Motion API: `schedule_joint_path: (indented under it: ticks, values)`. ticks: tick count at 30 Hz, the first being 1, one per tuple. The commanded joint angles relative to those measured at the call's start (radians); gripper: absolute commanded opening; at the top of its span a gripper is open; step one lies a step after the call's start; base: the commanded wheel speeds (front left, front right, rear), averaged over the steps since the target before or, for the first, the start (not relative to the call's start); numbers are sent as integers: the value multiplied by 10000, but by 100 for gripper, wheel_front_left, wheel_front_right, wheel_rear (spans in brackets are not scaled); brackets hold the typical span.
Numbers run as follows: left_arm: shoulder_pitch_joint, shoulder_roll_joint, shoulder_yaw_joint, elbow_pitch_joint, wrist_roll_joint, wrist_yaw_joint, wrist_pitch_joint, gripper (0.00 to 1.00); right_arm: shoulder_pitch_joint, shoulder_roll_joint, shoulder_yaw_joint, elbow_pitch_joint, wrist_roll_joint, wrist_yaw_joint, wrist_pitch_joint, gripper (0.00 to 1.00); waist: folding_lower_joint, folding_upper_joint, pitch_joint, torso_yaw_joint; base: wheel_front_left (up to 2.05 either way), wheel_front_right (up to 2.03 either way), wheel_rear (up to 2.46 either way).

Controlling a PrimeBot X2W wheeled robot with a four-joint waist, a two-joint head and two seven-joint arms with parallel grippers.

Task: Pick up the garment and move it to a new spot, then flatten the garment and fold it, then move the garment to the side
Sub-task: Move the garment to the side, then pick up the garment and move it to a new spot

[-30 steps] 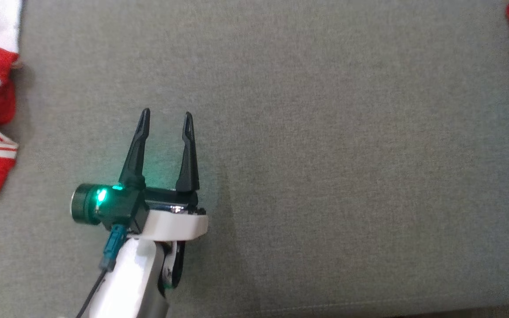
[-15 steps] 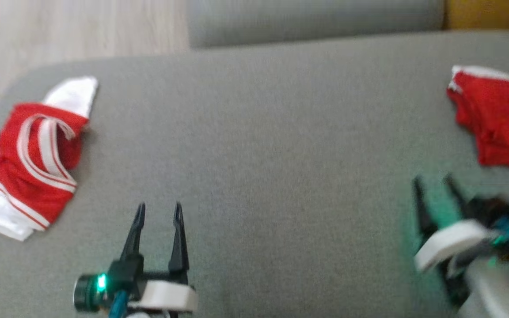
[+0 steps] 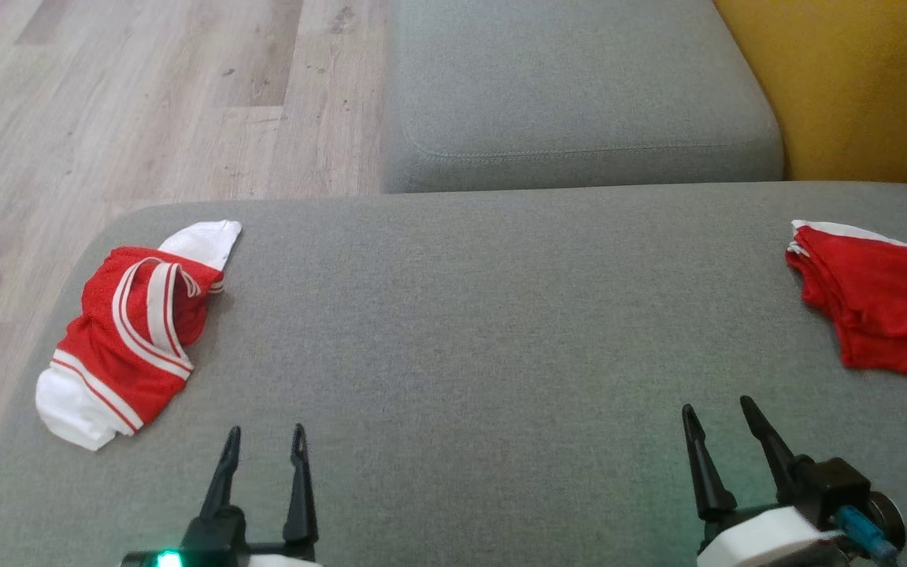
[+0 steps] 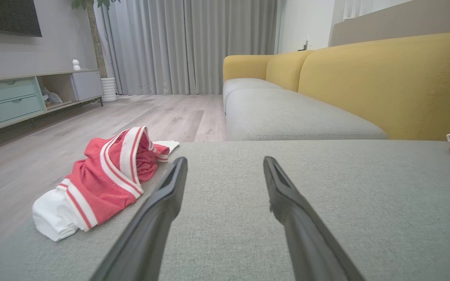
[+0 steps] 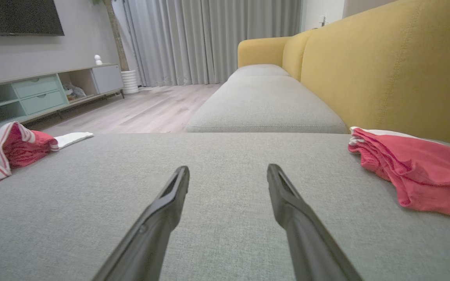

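Since left gripper (image 3: 264, 430) and right gripper (image 3: 715, 404) hover with jaws released and empty, pickup looks unstarted; next, left probably reaches for the crumpled red-and-white garment (image 3: 127, 331).

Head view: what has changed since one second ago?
The camera tilted up, bringing the right gripper, the floor and more of the striped garment and the red garment into view. Nothing was grasped or let go. The left gripper stays open; both garments lie unmoved on the couch.
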State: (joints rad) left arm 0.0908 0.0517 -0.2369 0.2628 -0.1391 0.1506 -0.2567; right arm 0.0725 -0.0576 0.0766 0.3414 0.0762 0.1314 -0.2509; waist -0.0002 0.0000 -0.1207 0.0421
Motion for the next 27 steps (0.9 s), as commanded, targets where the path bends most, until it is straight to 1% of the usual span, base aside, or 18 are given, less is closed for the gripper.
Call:
schedule_joint_path:
  ticks: [1,14,19,23,27]
  values:
    - [-414,-15,459,-252,72,25,-51,100,-284,41,162,-440,-36,-7,-108,100,2,0,18,16,0,0,0]
    - [-476,-15,576,-163,28,76,-51,100,-109,72,34,-696,225,-7,-108,100,2,0,58,90,0,0,0]
    - [-538,-15,610,-142,50,105,-51,100,-45,72,-78,-783,295,-7,-108,100,2,0,99,391,0,0,0]
    - [-672,-15,679,-210,91,138,-51,100,38,73,-156,-834,419,-7,-108,100,2,0,205,1123,0,0,0]
    - [-679,-13,806,-313,299,190,-51,100,75,73,-192,-844,517,-7,-108,100,2,0,335,2251,0,0,0]
